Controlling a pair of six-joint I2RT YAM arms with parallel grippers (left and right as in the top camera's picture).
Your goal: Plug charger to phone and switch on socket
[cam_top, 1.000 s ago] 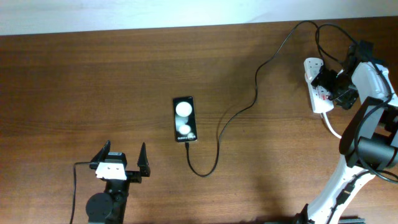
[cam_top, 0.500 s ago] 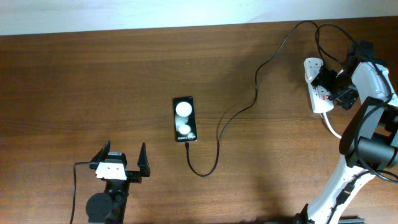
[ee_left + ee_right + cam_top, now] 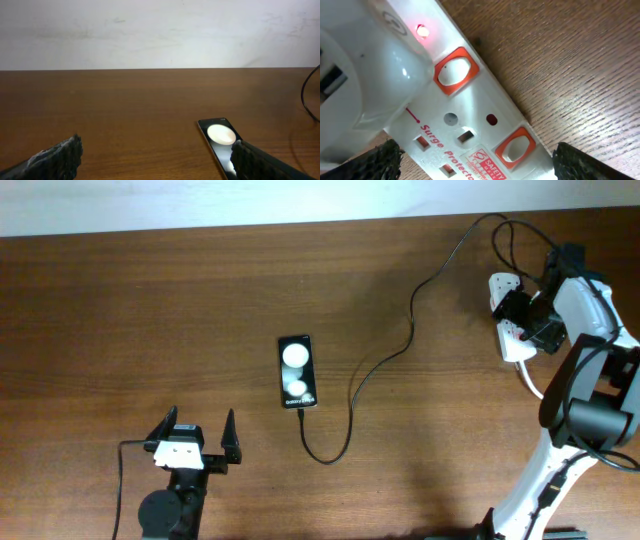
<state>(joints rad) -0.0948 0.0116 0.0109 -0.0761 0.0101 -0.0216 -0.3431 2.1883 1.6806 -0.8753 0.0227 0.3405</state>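
Observation:
The black phone (image 3: 297, 371) lies mid-table with two white spots on its face; it also shows in the left wrist view (image 3: 220, 142). The thin black charger cable (image 3: 400, 350) runs from the phone's near end, loops, and goes to the white socket strip (image 3: 506, 320) at the far right. In the right wrist view the socket (image 3: 465, 125) fills the frame, with a lit red lamp (image 3: 422, 31) beside an orange-rimmed switch (image 3: 454, 70). My right gripper (image 3: 533, 308) (image 3: 475, 165) is open, straddling the strip. My left gripper (image 3: 195, 435) (image 3: 155, 160) is open and empty, near the front left.
A thick white cord (image 3: 530, 380) leaves the socket toward the front. A white plug adapter (image 3: 360, 75) sits in the strip. A second orange-rimmed switch (image 3: 515, 147) lies further along it. A white wall (image 3: 160, 30) borders the table's far edge.
My right gripper has shifted slightly to the left, across the socket strip. The left arm, the phone and the cable have not moved.

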